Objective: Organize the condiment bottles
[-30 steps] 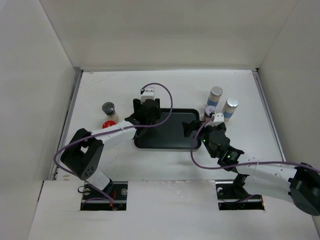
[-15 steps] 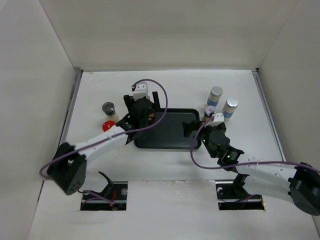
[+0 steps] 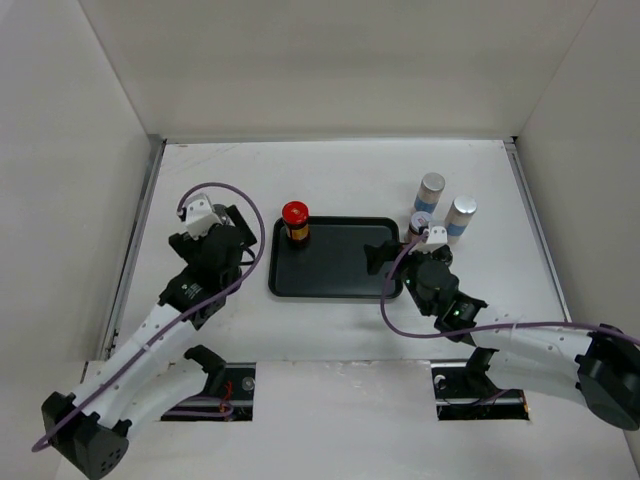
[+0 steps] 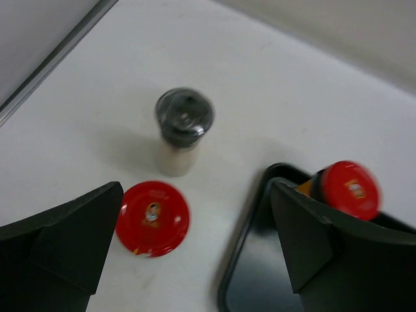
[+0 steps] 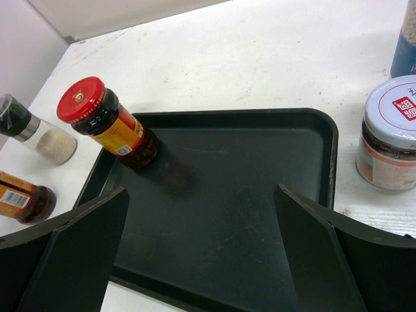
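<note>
Top view: red jar (image 3: pixel 294 222) is standing in the tray's (image 3: pixel 340 275) far-left corner, two silver-capped bottles (image 3: pixel 430 190) are sitting to its far right, and the left arm (image 3: pixel 190 290) is covering the table (image 3: pixel 350 170) left of the tray. Left wrist view is filling that gap: left gripper (image 4: pixel 195 195), wide open and empty, is pointing at a grey-lid jar (image 4: pixel 184 127) and a second red jar (image 4: pixel 153 209) just left of the tray. Right wrist view: right gripper (image 5: pixel 201 195) is gaping over the tray, holding nothing, with a white-lid jar (image 5: pixel 393 140) just off the tray's right edge.
</note>
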### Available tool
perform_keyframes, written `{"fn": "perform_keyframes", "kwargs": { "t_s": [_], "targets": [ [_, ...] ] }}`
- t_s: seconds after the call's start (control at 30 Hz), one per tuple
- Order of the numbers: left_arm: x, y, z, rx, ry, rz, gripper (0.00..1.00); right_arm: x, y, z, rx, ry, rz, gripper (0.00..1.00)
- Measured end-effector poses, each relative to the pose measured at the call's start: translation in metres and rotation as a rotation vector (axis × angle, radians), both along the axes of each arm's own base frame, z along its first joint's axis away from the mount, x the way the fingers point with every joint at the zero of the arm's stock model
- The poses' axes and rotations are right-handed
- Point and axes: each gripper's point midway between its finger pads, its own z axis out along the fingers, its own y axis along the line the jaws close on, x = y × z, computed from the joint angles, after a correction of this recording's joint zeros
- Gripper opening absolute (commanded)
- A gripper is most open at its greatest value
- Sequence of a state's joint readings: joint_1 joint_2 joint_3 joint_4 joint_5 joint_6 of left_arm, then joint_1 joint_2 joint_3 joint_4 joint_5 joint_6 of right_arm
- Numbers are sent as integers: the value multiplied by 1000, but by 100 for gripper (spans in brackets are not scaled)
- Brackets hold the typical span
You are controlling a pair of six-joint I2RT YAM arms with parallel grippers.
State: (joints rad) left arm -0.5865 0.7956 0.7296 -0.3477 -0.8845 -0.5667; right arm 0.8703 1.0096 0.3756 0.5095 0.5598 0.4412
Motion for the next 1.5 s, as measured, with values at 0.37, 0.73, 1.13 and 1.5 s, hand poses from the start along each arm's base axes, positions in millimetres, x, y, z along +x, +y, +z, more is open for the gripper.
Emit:
{"fn": "perform_keyframes", "kwargs": {
  "t_s": [0.37,0.73,1.13,1.5],
  "targets": [
    [-3,32,-104,58,288,105,83,-1,3,0,3,2,18,100],
    [-14,25,-109,30,278,51,35,-2,3,0,4,2,19,100],
    [-18,-110,-86,76,223,-345,35,-1,3,0,5,3,18,100],
    [-5,-143,-123,106,271,-383,69,-1,3,0,5,3,17,100]
  ]
}}
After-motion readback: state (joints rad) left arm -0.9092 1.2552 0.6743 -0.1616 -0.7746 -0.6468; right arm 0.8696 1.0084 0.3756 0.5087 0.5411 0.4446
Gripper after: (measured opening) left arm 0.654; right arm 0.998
